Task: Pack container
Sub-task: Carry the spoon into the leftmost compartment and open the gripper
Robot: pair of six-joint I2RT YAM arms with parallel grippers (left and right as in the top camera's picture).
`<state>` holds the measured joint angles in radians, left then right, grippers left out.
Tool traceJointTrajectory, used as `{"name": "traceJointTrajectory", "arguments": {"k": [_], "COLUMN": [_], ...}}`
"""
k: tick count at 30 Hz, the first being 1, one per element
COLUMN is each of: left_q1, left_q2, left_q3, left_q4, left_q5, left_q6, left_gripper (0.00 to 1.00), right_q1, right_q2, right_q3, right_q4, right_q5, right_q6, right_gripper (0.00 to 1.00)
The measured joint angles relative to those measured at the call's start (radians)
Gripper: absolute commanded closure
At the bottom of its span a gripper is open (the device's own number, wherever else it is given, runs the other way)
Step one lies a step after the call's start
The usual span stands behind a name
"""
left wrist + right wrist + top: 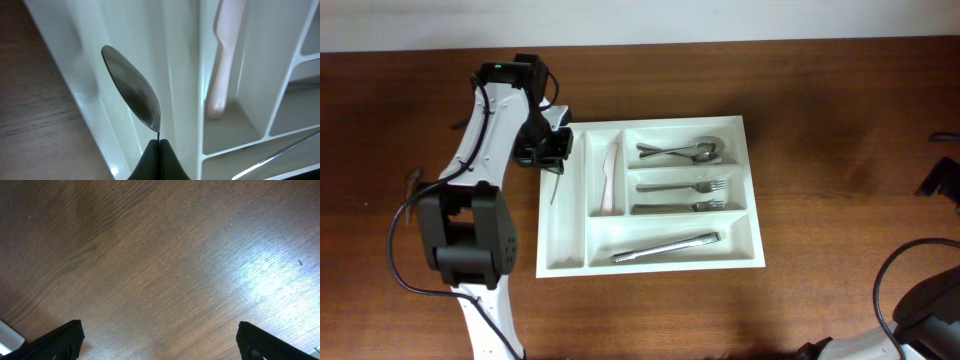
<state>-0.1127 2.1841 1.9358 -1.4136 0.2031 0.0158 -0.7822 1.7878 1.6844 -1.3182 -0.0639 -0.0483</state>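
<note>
My left gripper (544, 150) is shut on the thin handle of a metal spoon (556, 186) and holds it over the left edge of the white cutlery tray (752, 262). In the left wrist view the spoon's bowl (132, 92) points away from the closed fingertips (160, 149), above the tray's leftmost long compartment (95, 75). My right gripper (160, 340) is open and empty over bare wood. It shows as a dark shape at the right edge of the overhead view (942, 178).
The tray holds a pale plastic knife (610, 178) (222, 65) in the second long slot, spoons (682, 151) at top right, forks (682, 186) in the middle slot and tongs (665, 247) in the bottom slot. Cables lie at the lower right (910, 290).
</note>
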Motion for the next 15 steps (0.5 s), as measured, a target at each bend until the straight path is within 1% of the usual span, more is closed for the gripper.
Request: {"name": "traceJointTrajectory", "arguments": {"k": [3, 6, 11, 15], "left_q1": [-0.011, -0.012, -0.012, -0.012], "left_q2": [-0.002, -0.002, -0.002, -0.002], "left_q3": [0.0, 0.0, 0.0, 0.0], "left_q4": [-0.001, 0.0, 0.009, 0.053], "left_q5": [0.0, 0.0, -0.001, -0.024], "left_q6": [-0.024, -0.037, -0.051, -0.059], "left_gripper": [0.89, 0.78, 0.67, 0.58], "right_q1": [0.0, 0.0, 0.0, 0.0], "right_q2": [0.0, 0.0, 0.0, 0.0], "right_q3": [0.0, 0.0, 0.0, 0.0], "right_q4": [0.0, 0.0, 0.0, 0.0], "right_q5": [0.0, 0.0, 0.0, 0.0], "right_q6": [0.0, 0.0, 0.0, 0.0], "right_gripper": [0.01, 0.01, 0.01, 0.01]}}
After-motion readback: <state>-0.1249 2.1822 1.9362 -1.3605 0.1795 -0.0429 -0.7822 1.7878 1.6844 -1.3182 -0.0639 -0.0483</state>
